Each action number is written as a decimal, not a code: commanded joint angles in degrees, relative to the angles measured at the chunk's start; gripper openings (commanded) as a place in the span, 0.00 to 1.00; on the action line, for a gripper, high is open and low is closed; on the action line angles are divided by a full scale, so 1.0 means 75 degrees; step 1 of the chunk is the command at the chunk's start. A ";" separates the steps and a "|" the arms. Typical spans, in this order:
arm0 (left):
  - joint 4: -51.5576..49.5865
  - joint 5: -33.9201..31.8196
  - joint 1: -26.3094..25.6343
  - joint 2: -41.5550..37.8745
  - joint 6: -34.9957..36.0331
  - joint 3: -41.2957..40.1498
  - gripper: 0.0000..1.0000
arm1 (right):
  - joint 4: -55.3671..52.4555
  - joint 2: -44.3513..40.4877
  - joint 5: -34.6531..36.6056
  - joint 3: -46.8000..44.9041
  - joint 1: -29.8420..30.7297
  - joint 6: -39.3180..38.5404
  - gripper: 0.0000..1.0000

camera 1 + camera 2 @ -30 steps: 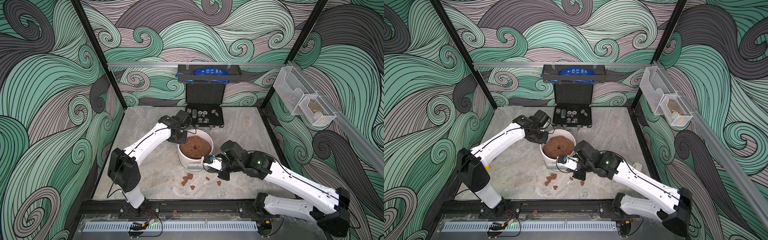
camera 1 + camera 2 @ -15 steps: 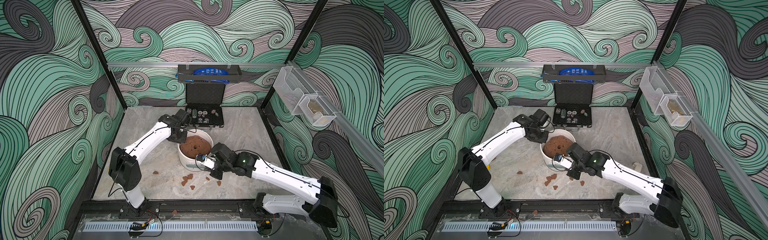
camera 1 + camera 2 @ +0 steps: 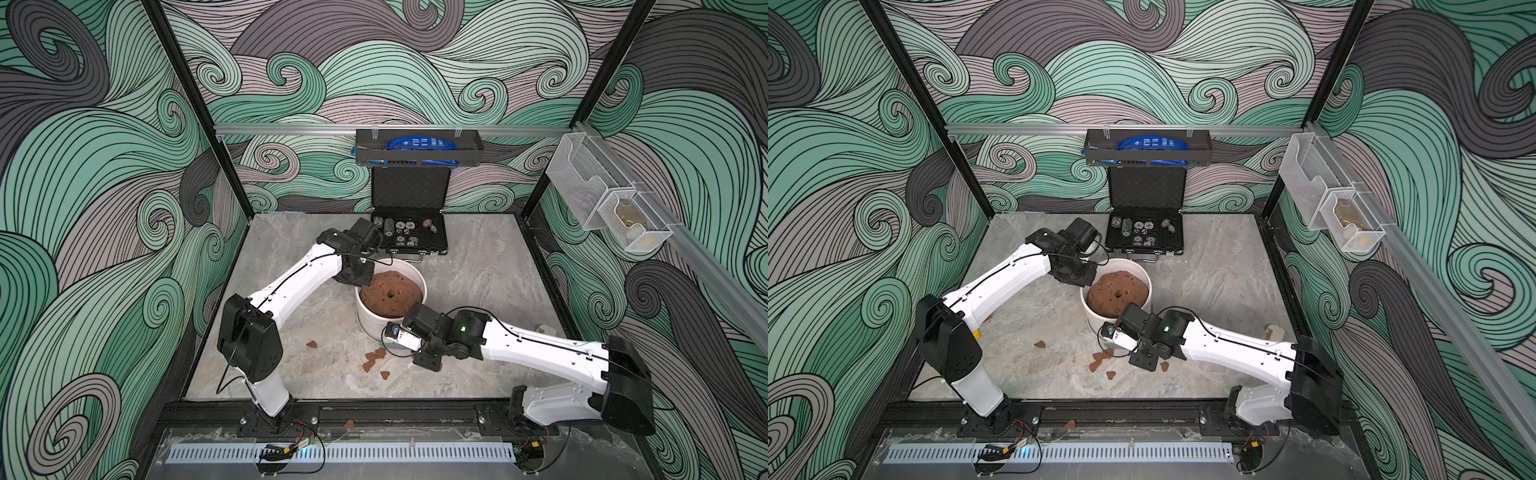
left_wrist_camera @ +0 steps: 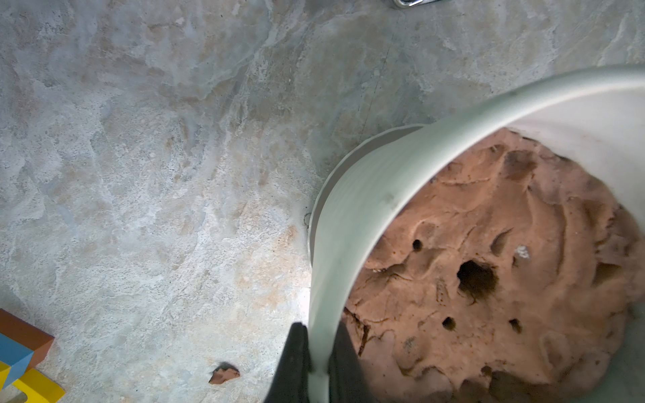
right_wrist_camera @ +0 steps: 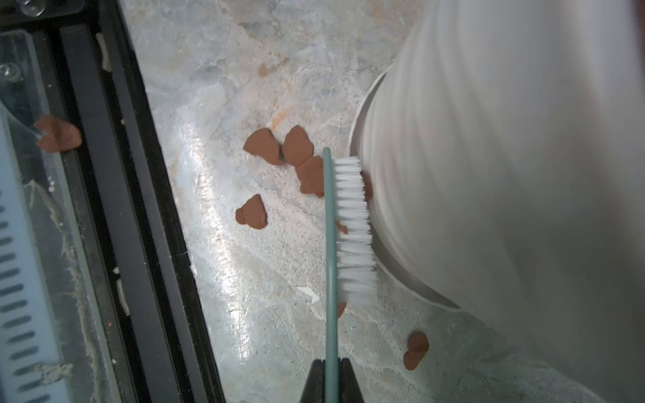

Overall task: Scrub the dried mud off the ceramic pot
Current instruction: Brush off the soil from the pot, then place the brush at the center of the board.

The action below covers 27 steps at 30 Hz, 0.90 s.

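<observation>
Two grippers work on the ceramic pot [image 3: 371, 322], which stands upright near the middle of the table [image 3: 478, 282], in front of an open black case [image 3: 409, 237]. The jaws of the left gripper [image 4: 318, 352] are closed on the pot's rim, one finger outside the wall and one inside, beside the brown mound [image 4: 488, 261]. The jaws of the right gripper [image 5: 331, 368] clamp the teal handle of a brush [image 5: 331, 244], whose white bristles press the lower pot wall. Flat reddish-brown chips of dried mud [image 5: 263, 146] lie on the table just beside the pot; one patch sits at the bristle tips.
</observation>
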 commanded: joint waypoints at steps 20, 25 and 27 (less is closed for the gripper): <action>0.0255 0.0176 0.0287 -0.0670 0.0325 0.0261 0.40 | 0.0052 -0.0948 -0.0968 -0.0397 -0.0277 -0.1693 0.00; 0.0585 0.0091 0.0370 -0.1241 0.0446 -0.0073 0.48 | -0.0220 -0.1584 -0.0435 -0.0639 -0.0678 -0.1624 0.00; 0.0809 -0.0003 0.0405 -0.1471 0.0515 -0.0308 0.57 | -0.0311 -0.1851 -0.0482 -0.0827 -0.0691 -0.1810 0.00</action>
